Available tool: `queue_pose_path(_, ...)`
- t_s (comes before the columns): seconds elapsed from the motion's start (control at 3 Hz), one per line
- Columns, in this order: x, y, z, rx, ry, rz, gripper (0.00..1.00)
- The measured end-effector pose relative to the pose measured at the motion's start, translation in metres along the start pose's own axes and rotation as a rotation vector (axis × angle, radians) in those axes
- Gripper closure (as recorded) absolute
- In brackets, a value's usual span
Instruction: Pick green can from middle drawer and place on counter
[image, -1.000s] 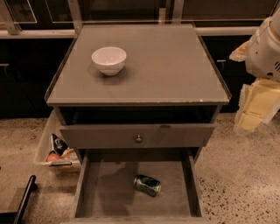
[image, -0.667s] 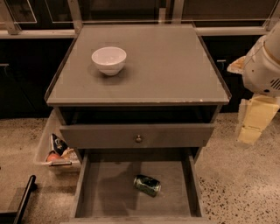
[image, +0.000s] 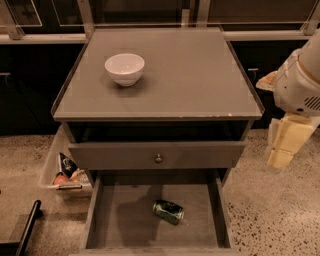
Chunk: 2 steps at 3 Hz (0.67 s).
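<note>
The green can (image: 168, 211) lies on its side on the floor of the open middle drawer (image: 125, 220), right of the drawer's centre. The counter (image: 200, 80) is the flat grey-brown cabinet top above it, with a small white chip at its front edge. My arm hangs at the right edge of the camera view, beside the cabinet. Its gripper (image: 283, 146) points down somewhat above the height of the counter, well to the right of and above the can. It holds nothing that I can see.
A white bowl (image: 124, 68) stands on the counter's back left part. The upper drawer front with a small round knob (image: 159, 158) overhangs the back of the open drawer. A bin with snack packets (image: 65, 172) sits on the speckled floor left of the cabinet.
My arm and gripper have moved down a little at the right side of the cabinet. The can, bowl and drawers have not moved.
</note>
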<state>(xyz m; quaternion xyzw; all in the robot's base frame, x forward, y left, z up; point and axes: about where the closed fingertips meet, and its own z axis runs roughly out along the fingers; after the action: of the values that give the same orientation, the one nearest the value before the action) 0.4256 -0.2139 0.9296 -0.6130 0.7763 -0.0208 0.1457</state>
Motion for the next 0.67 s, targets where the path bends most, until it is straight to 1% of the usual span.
queue_pose_path(0.33, 0.007, 0.014, 0.035, -0.025, -0.069, 0.037, 0.00)
queue_pose_path(0.67, 0.011, 0.030, 0.082, -0.014, -0.153, 0.067, 0.00)
